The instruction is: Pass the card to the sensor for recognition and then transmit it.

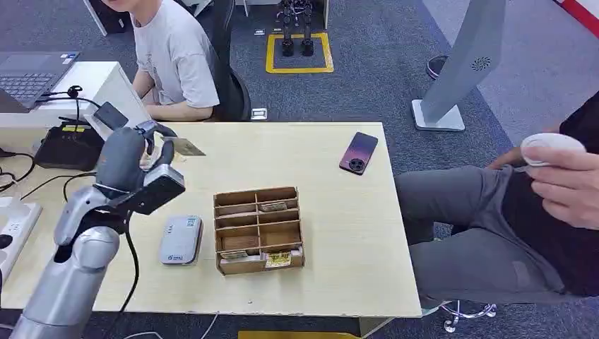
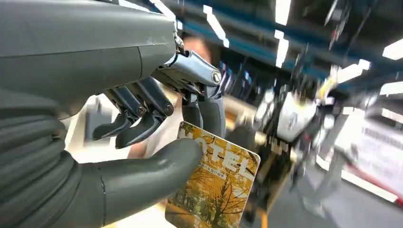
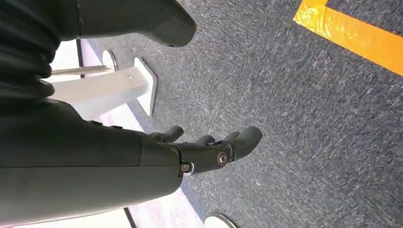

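The card (image 2: 216, 185), yellow with autumn trees and printed letters, is pinched between the thumb and a finger of the left hand (image 1: 145, 159), raised at the left of the head frame above the table (image 1: 339, 212). Below it, lower left of centre, lies the white sensor (image 1: 180, 240), beside a wooden box (image 1: 258, 229). A phone (image 1: 358, 152) lies upper right. The right hand (image 3: 204, 149) hangs over carpet, fingers loosely apart, grasping nothing.

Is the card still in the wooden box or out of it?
Out. The left hand pinches the card between thumb and finger, up above the table, away from the wooden box.
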